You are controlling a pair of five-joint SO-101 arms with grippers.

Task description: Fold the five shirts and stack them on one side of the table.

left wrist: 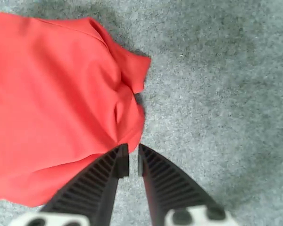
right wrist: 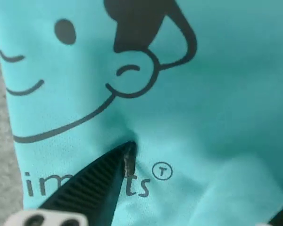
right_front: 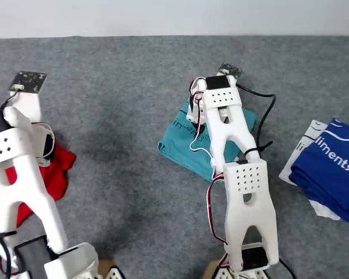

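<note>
Pressed spread right fingers (right wrist: 108,179) into a folded teal shirt (right_front: 180,139) at mid desk (right_front: 116,104). Held left fingers (left wrist: 104,179) nearly together, empty, beside a crumpled red shirt (right_front: 58,171) at left. Had blue shirt (right_front: 331,174) lying on white shirt (right_front: 305,145) at right; likely left red to fold, teal to stack.

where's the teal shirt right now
In the high view the teal shirt lies mid-table under the right arm, with the red shirt far left and the blue shirt right.
</note>
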